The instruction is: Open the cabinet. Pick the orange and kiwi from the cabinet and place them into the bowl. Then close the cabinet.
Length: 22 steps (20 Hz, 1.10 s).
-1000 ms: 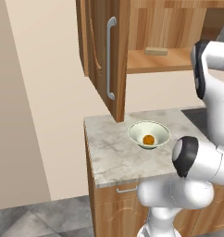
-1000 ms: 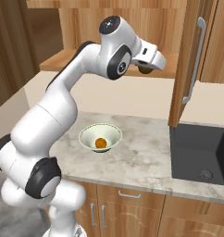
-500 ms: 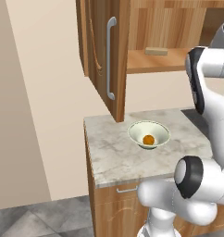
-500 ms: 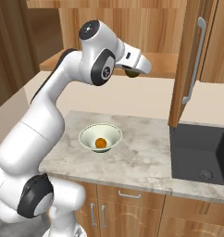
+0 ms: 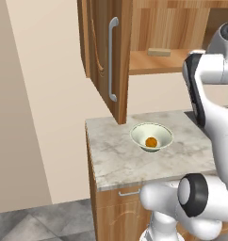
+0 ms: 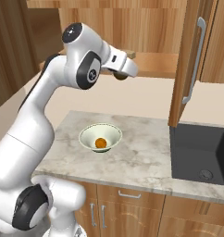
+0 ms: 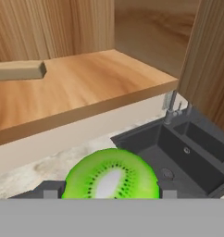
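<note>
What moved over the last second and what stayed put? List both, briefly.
The arm drew back out of the cabinet and swung left in the right base view, carrying the kiwi in the gripper away from the shelf. The grip did not change. The orange stayed in the bowl, the tan block stayed on the shelf, and the cabinet doors stayed open.

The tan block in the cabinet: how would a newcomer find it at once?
Start at the open wall cabinet above the marble counter. On its bare wooden shelf lies the tan block, flat and rectangular. Unlike the round orange in the bowl below, it is wood-coloured and box-shaped.
</note>
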Motion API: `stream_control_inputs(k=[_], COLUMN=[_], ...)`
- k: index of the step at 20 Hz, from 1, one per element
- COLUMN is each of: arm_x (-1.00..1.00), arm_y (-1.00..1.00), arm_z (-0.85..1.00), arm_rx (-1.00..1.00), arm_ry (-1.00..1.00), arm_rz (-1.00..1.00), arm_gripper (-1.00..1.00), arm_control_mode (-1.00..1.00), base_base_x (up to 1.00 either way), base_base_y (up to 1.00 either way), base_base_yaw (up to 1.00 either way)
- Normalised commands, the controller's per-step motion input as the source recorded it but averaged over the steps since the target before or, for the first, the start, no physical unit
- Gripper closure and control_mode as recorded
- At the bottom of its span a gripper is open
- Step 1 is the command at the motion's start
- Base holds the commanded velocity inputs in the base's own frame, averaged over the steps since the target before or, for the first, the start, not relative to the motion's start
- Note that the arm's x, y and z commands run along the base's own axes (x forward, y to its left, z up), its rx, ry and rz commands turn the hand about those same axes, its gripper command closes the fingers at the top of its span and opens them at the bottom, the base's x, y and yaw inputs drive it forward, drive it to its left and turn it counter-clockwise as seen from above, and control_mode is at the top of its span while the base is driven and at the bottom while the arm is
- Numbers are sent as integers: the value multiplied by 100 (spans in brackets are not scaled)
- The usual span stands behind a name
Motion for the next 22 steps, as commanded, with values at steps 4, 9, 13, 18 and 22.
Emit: stream_control_inputs(k=[4,9,13,18,22], arm_x=[-16,-22,-20,-11,0], arm_y=[25,23,23,21,19], arm_z=[-3,-8,-16,-21,-23], arm_rx=[4,5,5,4,4], arm_ry=[0,0,0,0,1], arm_rz=[0,0,2,8,13], arm_gripper=[100,100,100,100,100], arm_control_mode=[-100,-100,-100,-100,-100], base_base_x=[0,0,0,0,0], base_base_y=[0,0,0,0,0], base_base_yaw=[0,0,0,0,0])
